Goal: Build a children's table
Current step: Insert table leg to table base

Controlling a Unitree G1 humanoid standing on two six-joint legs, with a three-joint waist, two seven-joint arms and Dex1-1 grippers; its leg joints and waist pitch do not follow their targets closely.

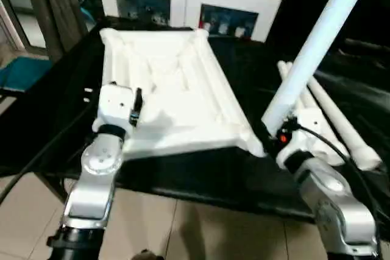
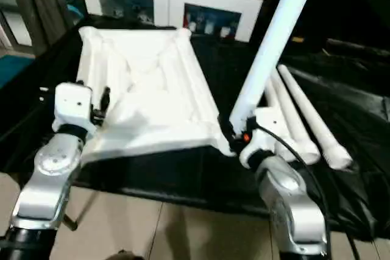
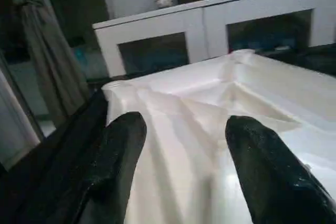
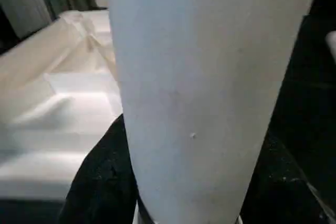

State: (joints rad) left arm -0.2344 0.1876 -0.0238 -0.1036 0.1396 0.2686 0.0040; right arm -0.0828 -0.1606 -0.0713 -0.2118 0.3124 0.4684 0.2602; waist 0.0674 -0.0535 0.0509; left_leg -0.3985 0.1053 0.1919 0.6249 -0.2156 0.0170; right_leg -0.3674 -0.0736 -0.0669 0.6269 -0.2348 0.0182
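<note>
Right tool (image 1: 277,131) is gripping a leg (image 1: 314,44), pointing up, beside the top's (image 1: 177,89) near corner socket (image 1: 253,144); left tool (image 3: 184,171) is gaping empty.

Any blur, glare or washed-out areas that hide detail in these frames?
Head views: the table top is overexposed, its ribs faint, and the black work surface is nearly featureless. Left wrist view: the fingers are soft. Right wrist view: the held leg is a bright blank band.

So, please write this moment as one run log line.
right gripper: holds leg upright | left gripper: open over tabletop | spare legs: on table
</note>
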